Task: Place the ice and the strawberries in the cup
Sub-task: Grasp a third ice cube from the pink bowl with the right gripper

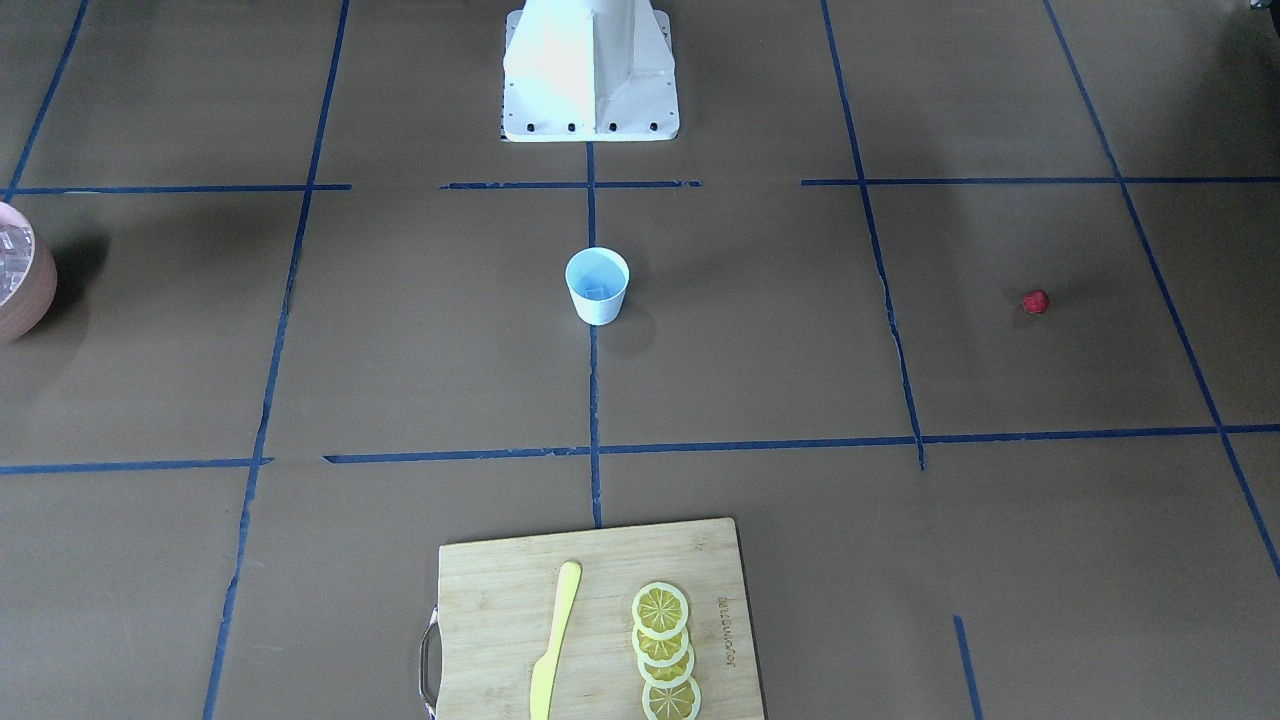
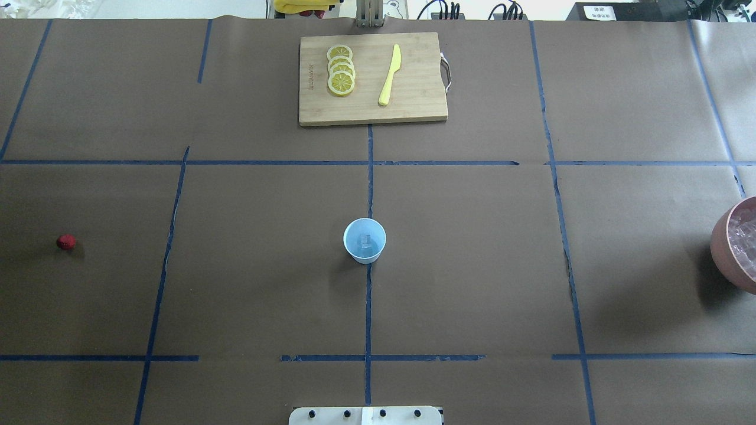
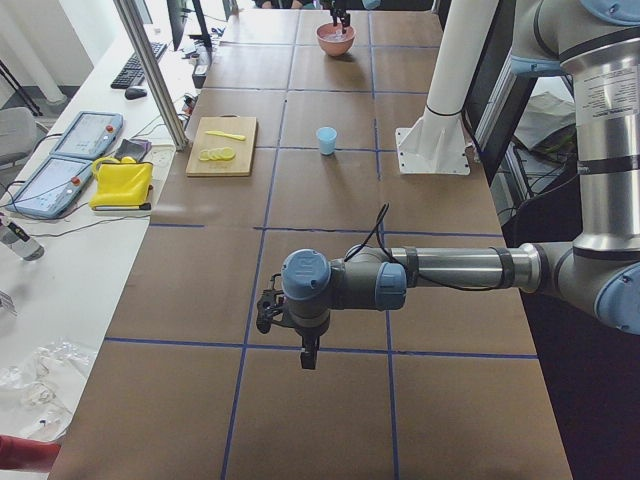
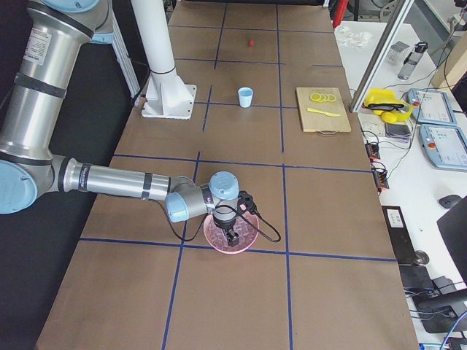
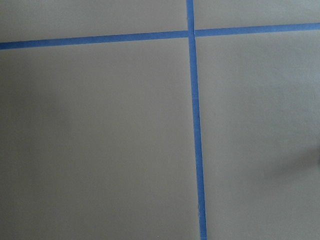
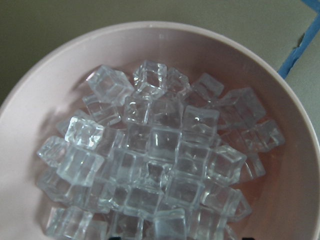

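One pale-blue tapered cup (image 2: 364, 240) sits mid-frame overhead, one tiny red strawberry (image 2: 66, 241) far left, one pinkish bowl (image 2: 723, 248) heaped with clear ice cubes (image 6: 160, 150) far right; both outstretched arms aim downward, the left gripper (image 3: 309, 358) over the brown table (image 3: 330, 230), the right gripper (image 4: 233, 237) over the bowl, and I cannot tell how far apart their fingers are.

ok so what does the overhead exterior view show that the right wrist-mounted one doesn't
Only the overhead exterior view shows the pale-blue cup, the strawberry, and the cutting board with lemon slices and a yellow knife. Only the right wrist-mounted view shows the ice cubes one by one, heaped close up. Both show the pinkish bowl of ice, cut off at the overhead view's right edge, on the brown table.
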You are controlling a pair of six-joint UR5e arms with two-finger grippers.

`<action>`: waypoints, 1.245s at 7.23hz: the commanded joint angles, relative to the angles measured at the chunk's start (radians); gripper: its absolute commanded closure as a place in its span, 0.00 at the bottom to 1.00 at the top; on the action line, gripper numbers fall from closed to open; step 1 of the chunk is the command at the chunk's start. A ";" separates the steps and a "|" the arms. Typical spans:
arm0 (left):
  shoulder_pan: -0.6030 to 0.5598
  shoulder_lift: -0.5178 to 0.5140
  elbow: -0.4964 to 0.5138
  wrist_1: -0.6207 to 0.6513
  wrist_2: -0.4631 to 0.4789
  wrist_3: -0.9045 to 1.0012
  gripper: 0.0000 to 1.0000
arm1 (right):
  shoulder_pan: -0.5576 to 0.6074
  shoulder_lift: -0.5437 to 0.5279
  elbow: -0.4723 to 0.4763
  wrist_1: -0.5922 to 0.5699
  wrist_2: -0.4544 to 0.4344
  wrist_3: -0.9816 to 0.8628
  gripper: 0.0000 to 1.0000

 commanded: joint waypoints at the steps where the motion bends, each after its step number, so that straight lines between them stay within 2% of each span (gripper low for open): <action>1: 0.000 0.000 0.000 0.000 0.000 0.000 0.00 | -0.011 -0.004 0.000 -0.001 0.006 0.001 0.34; 3: 0.000 0.000 0.000 0.000 0.000 0.000 0.00 | -0.022 -0.003 0.001 0.002 0.006 -0.002 0.79; 4: 0.000 0.000 0.000 0.000 0.000 0.000 0.00 | -0.021 -0.003 0.003 0.004 0.006 -0.014 0.98; 6: 0.000 0.000 0.000 0.000 0.000 0.000 0.00 | -0.019 -0.003 0.014 0.007 0.006 -0.015 1.00; 7: 0.000 0.000 0.000 0.000 0.000 0.000 0.00 | -0.019 0.003 0.049 -0.002 0.006 -0.007 1.00; 9: 0.000 0.001 0.000 0.000 0.000 0.000 0.00 | -0.019 0.081 0.124 -0.111 0.032 0.101 1.00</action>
